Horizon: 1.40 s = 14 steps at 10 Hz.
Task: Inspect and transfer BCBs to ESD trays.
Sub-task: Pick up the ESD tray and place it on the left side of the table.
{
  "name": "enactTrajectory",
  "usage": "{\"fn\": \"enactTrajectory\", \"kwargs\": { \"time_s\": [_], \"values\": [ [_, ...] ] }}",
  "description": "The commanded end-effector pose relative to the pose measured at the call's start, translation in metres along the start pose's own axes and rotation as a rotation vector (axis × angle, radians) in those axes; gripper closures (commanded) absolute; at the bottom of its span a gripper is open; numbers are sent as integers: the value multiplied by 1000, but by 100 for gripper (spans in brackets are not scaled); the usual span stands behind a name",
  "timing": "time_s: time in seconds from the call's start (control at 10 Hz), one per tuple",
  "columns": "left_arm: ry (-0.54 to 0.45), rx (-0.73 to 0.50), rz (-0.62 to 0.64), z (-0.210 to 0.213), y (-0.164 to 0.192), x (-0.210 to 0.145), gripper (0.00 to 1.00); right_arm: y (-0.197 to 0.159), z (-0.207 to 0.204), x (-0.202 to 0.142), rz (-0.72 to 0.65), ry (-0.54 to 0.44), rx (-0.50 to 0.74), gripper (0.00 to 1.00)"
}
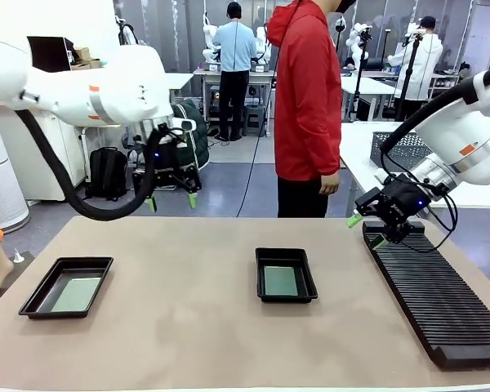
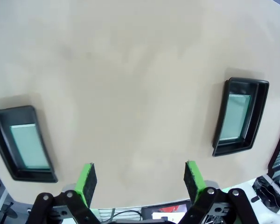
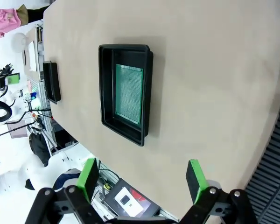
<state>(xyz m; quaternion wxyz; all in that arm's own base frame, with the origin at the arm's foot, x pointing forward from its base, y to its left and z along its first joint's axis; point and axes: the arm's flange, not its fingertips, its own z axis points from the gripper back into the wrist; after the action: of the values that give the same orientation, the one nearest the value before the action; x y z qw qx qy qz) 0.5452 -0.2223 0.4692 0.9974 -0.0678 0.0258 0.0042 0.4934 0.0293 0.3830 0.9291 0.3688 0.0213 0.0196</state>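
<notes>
On the tan bench [image 1: 188, 269] two black ESD trays are sitting well apart, the left tray [image 1: 65, 286] and the middle tray [image 1: 286, 274] each holding one green BCB [image 1: 280, 281] flat on its floor; the left claw [image 1: 171, 200] is hovering wide and empty above the bench between the two trays; the right claw [image 1: 366, 229] is hanging wide and empty at the slotted rack's [image 1: 437, 298] far end; a person in red [image 1: 308, 106] is standing beyond.

rack [image 1: 441, 302]: near end cut off | person [image 1: 308, 106]: head cropped
</notes>
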Motion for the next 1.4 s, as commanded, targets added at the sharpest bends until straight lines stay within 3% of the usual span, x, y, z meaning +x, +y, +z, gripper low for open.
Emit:
{"fn": "enactTrajectory", "kwargs": {
  "time_s": [0.0,0.1,0.2,0.7,1.3],
  "values": [
    [-31,19,28,-15,-24,17,0,-13,-4,1,36,2,74,0],
    [-19,24,18,-30,-43,27,0,-19,-6,4,50,12,86,0],
    [-29,28,14,-41,-59,33,0,-7,-1,0,13,-3,16,0],
    [-36,59,-27,-84,-129,54,0,-7,-1,0,13,-3,16,0],
    [-29,83,-55,-138,-178,34,0,-7,-1,0,13,-3,16,0]
  ]
}}
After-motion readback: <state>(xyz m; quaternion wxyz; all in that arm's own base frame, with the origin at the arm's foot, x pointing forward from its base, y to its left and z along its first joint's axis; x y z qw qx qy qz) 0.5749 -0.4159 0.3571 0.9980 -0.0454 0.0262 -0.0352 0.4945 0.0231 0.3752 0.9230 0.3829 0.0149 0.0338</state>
